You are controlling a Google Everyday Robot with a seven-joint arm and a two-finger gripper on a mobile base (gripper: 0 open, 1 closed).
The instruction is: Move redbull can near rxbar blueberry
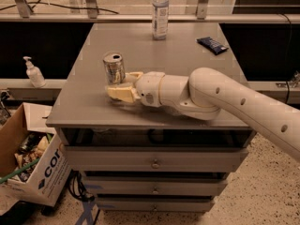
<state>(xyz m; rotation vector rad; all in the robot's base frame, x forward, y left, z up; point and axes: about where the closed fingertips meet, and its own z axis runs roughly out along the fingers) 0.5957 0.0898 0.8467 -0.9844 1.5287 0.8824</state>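
The redbull can (114,67), slim and silver with a pull-tab top, stands upright on the grey table (187,55) near its front left. My gripper (118,84) reaches in from the right at the can's base. One cream finger (120,93) lies across the front of the can and the other (134,75) sits behind it, not yet closed on the can. The rxbar blueberry (212,44), a flat dark blue bar, lies at the table's far right, well away from the can.
A clear plastic bottle (160,12) stands at the table's back middle. A soap dispenser (33,72) sits on a ledge to the left. An open cardboard box (33,165) stands on the floor at lower left. Drawers (154,161) fill the table's front.
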